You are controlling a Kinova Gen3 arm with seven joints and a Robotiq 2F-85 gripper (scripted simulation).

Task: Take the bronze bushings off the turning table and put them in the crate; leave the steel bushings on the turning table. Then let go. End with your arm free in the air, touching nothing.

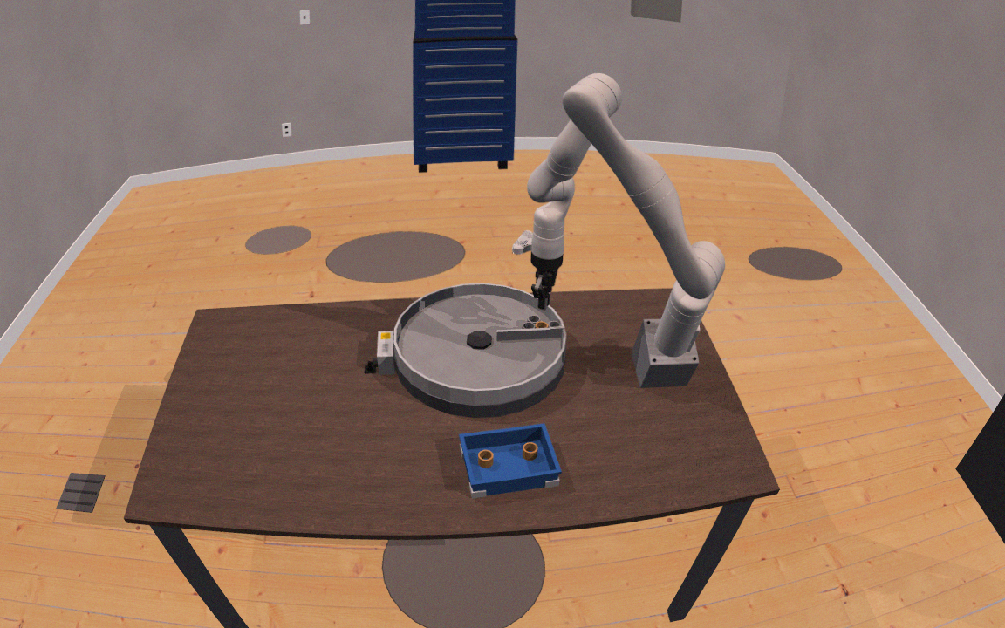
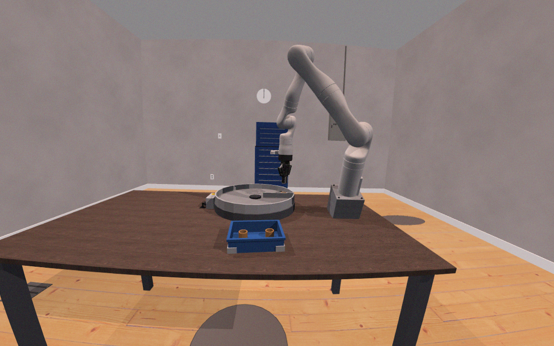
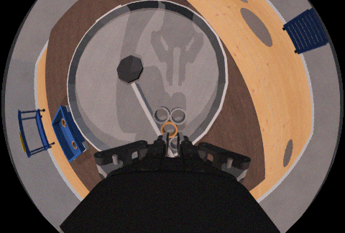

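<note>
The grey turning table (image 1: 482, 388) (image 2: 253, 209) (image 3: 144, 42) stands mid-table. One bronze bushing (image 1: 541, 323) (image 3: 169, 129) stands on it near the right rim, behind a radial bar (image 1: 525, 335). Three steel bushings (image 1: 528, 318) (image 3: 162, 113) (image 3: 177, 113) stand touching it. My gripper (image 1: 541, 299) (image 2: 284, 176) (image 3: 172, 138) hangs a little above the bronze bushing, with its fingers shut narrow on nothing. The blue crate (image 1: 508, 432) (image 2: 255, 243) (image 3: 60, 132) stands in front of the turning table and holds two bronze bushings (image 1: 486, 457) (image 1: 529, 448) (image 2: 243, 233) (image 2: 269, 232).
The arm's grey base (image 1: 664, 363) (image 2: 345, 206) stands on the table to the right of the turning table. A small white control box (image 1: 385, 350) sits at the turning table's left side. A black hub (image 1: 478, 338) marks its centre.
</note>
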